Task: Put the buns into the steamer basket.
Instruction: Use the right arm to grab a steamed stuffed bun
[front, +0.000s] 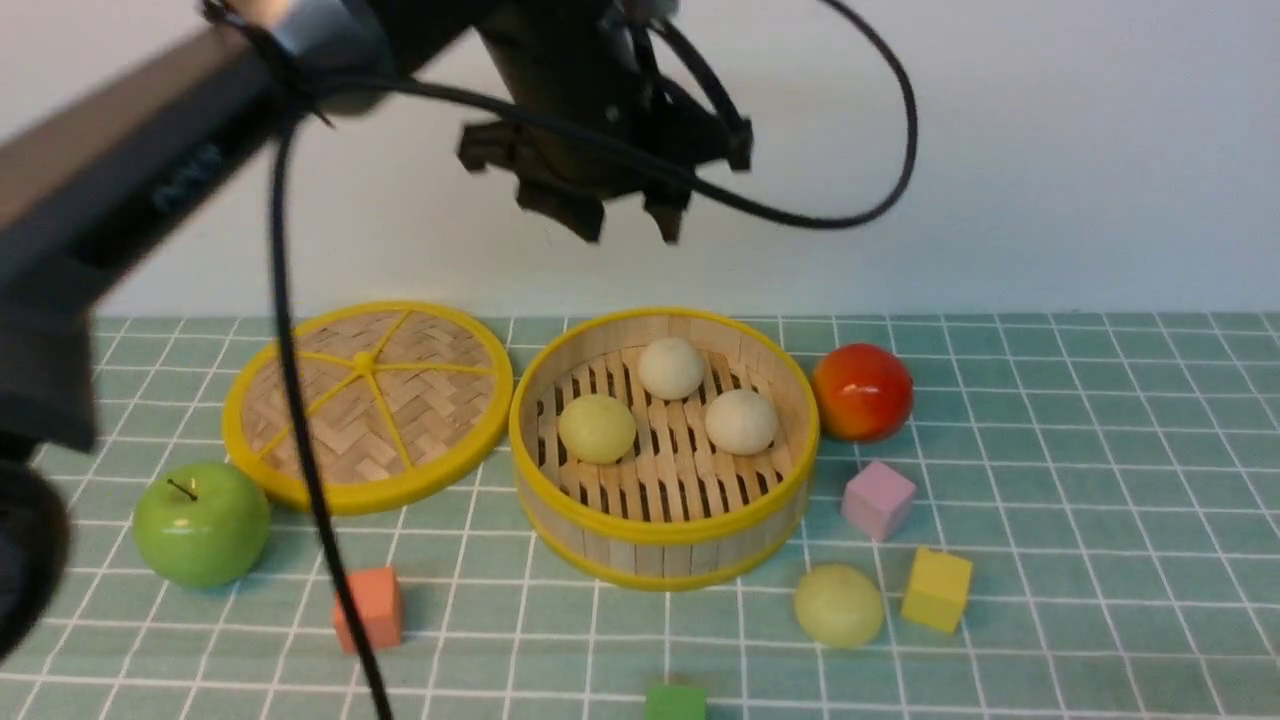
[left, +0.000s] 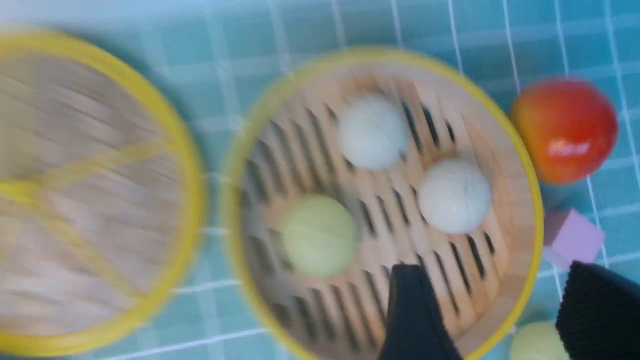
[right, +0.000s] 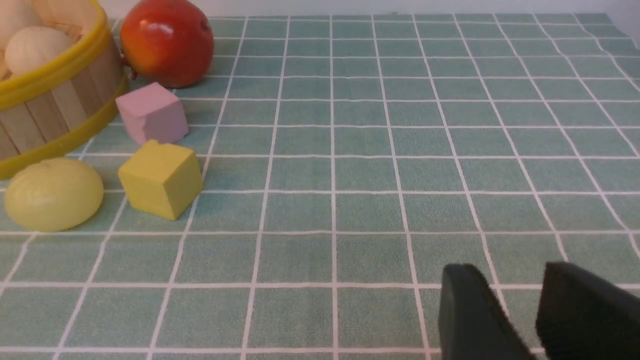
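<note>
The steamer basket (front: 660, 555) stands mid-table and holds three buns: two off-white (front: 670, 367) (front: 741, 421) and one yellow-green (front: 597, 428). The other yellow-green bun (front: 838, 605) lies on the cloth just outside the basket's front right; it also shows in the right wrist view (right: 52, 194). My left gripper (front: 628, 225) hangs high above the basket, open and empty. In the left wrist view, which is blurred, it (left: 494, 267) is over the basket's rim (left: 530, 165). My right gripper (right: 520, 280) is low over bare cloth to the right, jaws slightly apart, empty.
The flat woven lid (front: 367, 403) lies left of the basket with a green apple (front: 201, 522) in front of it. A red-orange fruit (front: 862, 392), pink cube (front: 878, 499) and yellow cube (front: 937, 589) sit right of the basket. Orange (front: 369, 607) and green (front: 675, 703) cubes lie in front.
</note>
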